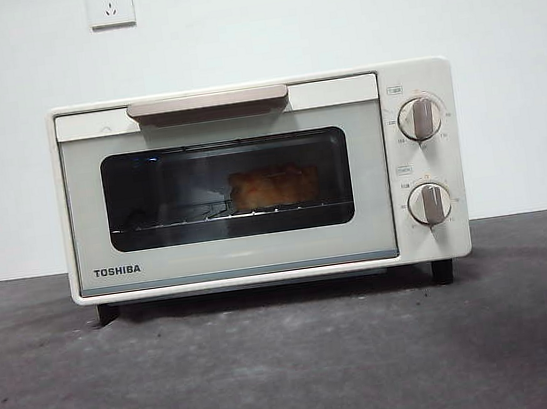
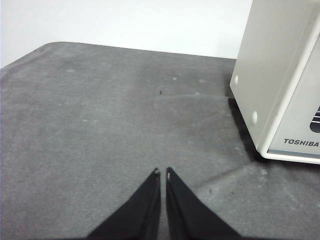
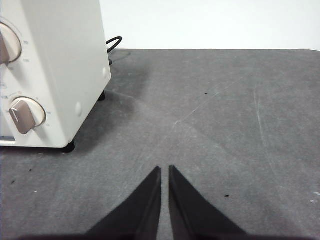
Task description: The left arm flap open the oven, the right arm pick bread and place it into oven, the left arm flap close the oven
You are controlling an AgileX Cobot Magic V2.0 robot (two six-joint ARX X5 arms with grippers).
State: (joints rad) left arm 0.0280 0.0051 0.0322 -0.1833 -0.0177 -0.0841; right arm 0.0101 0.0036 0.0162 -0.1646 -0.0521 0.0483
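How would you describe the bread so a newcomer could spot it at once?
Find the cream-white oven standing on the dark grey table, its door shut. Look through its dark glass window to the wire rack. The bread sits there, right of centre: a golden-orange lumpy loaf, the only warm-coloured thing behind the glass.

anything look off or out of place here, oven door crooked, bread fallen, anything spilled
Nothing stands out. The oven sits square with its door shut, and the bread rests on the wire rack behind the glass. No spill shows on the table.
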